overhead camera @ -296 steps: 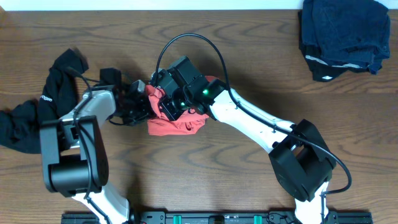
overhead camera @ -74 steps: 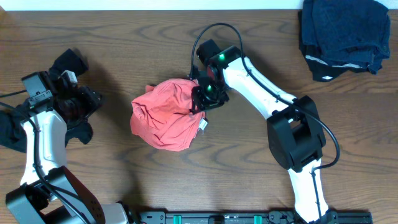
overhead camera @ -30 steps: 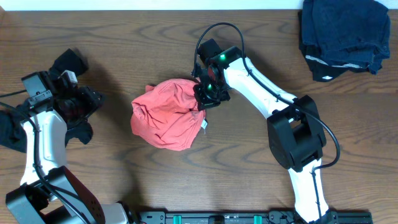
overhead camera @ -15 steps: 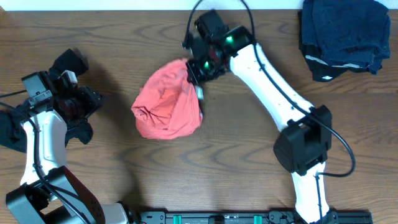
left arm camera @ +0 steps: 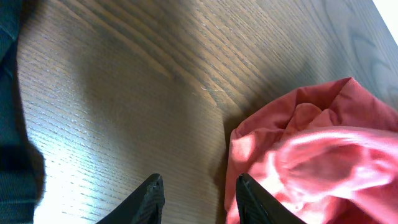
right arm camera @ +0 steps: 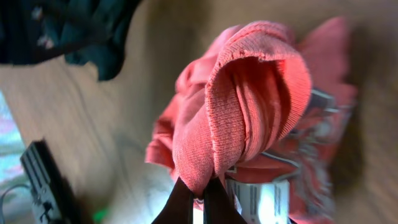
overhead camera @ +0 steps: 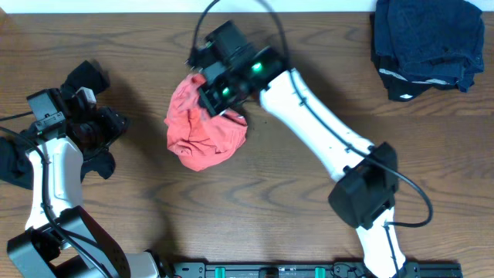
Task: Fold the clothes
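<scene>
The dark brown wood-grain worktop [overhead camera: 293, 193] runs up to a pale strip along its far edge. A folded pile of dark navy cloth [overhead camera: 424, 42] sits in the far right corner.

The coral-red short-sleeved cotton T-shirt [overhead camera: 207, 131] is bunched into a rounded heap a little left of centre. Its upper part is drawn up toward the right gripper [overhead camera: 211, 91], which is directly over the heap's far edge. In the right wrist view the right gripper [right arm camera: 198, 190] is pinched narrow on a thick gathered fold of the T-shirt [right arm camera: 249, 106]. The fabric rises out of the closed tips, and a white label and some greyish print show just beside them.

The limp black garment [overhead camera: 11, 162] lies at the left edge of the worktop, around the left arm and well apart from the T-shirt. The dark cloth in the top corner of the right wrist view is probably the same garment, but it is too blurred to be sure.

The left gripper [overhead camera: 108, 127] is near the black garment and faces the red heap. In its own view the left gripper [left arm camera: 199, 198] stands spread apart, with bare wood between the tips and nothing held. The T-shirt [left arm camera: 311, 162] is off to one side and the black garment [left arm camera: 12, 155] to the other.
</scene>
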{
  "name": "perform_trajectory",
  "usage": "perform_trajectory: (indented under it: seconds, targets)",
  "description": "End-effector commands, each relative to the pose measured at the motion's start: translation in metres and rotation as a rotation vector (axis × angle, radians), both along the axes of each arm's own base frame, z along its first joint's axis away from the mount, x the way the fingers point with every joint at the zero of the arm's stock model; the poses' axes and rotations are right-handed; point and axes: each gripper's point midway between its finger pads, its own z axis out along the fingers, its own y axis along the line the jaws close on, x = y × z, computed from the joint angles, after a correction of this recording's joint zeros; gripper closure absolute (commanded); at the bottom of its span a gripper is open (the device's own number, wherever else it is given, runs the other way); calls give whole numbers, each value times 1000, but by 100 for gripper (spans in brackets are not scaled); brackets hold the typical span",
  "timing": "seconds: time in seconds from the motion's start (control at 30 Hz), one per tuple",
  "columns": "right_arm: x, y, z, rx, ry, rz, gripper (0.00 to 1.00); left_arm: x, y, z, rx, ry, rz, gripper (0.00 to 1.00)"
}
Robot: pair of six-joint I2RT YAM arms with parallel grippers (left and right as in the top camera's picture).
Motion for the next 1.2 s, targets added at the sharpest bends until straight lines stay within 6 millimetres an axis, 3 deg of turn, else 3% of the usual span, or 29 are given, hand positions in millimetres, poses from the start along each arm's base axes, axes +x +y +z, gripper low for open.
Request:
perform_trajectory:
  seconds: [0.0, 0.2, 0.23, 0.3, 0.37, 0.4, 0.57, 0.7, 0.9, 1.07, 1.17]
  targets:
    - [-26, 18, -30, -56, 43, 85, 99, 1, 2, 4, 29, -14, -14, 60]
    - [-79, 27, -72, -174, 128, 242, 95, 1, 2, -1, 21, 2, -14, 60]
    - [-87, 30, -75, -174, 134, 276, 87, 1, 2, -2, 20, 4, -14, 60]
    - [-101, 37, -76, -162, 123, 353, 56, 1, 2, -5, 17, 10, -14, 60]
    - [-105, 41, -73, -154, 97, 387, 42, 1, 2, -6, 15, 14, -14, 60]
    - [-104, 43, -69, -145, 84, 388, 39, 1, 2, -6, 15, 14, -14, 60]
    - [-76, 38, -38, -93, 9, 336, 38, 2, 2, -6, 18, 8, -14, 60]
    - [-33, 18, -14, -70, -46, 226, 38, 2, 2, -5, 19, 7, -14, 60]
    - [12, -7, -7, -42, -78, 130, 40, 4, 3, -5, 22, 1, -14, 60]
    - [24, -5, -2, -21, -131, 125, 40, 5, 4, -4, 24, -5, -14, 60]
    - [26, -3, -10, -50, -144, 118, 40, 5, 4, -4, 25, -6, -13, 60]
